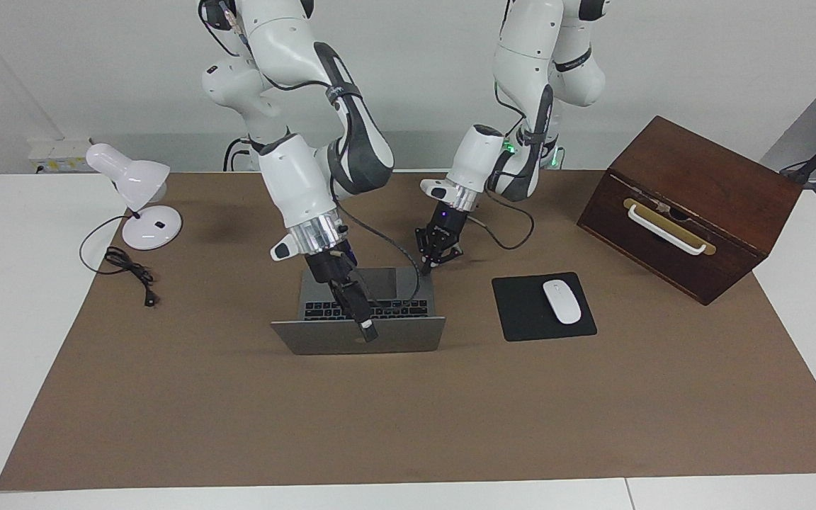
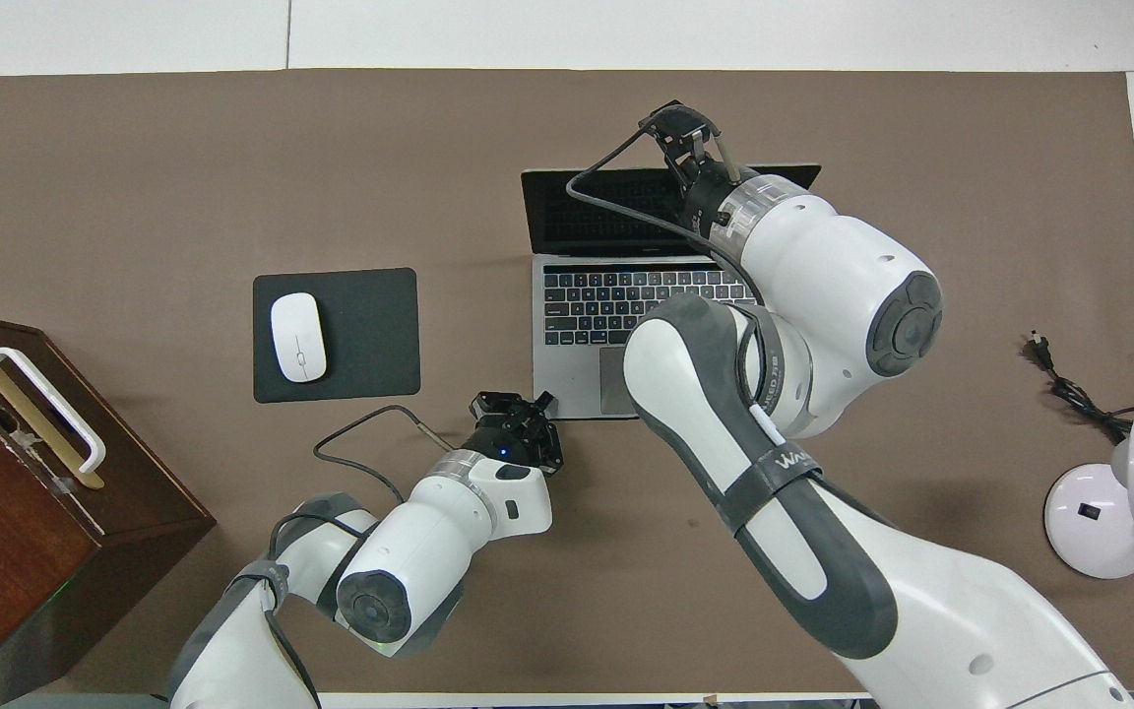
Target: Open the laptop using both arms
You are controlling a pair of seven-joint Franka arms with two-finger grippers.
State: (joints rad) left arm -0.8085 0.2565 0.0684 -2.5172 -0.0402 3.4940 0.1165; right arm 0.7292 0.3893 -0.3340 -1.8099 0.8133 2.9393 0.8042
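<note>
Mid-mat, toward robots: thin silver-grey metal laptop (image 1: pixel 358 312) w/ lid raised, black keys + grey trackpad showing.

Right gripper (image 1: pixel 368 329) at lid's top edge, long black fingers wide open. Left gripper (image 1: pixel 436 256) low by laptop's base corner nearest robots, toward left arm's end; can't tell if its claw is apart or together, or touching. Flat black mouse pad (image 1: pixel 521 312) w/ smooth white oval mouse (image 1: pixel 562 301) beside laptop. Dark wooden box (image 1: pixel 691 205), white handle, near left arm's end. White dome lamp (image 1: pixel 140 195) near right arm's end. Brown matte mat (image 1: pixel 408 418).

Open mat lies around the laptop (image 1: pixel 358 322); the mouse pad (image 1: pixel 542 307) sits beside it.
</note>
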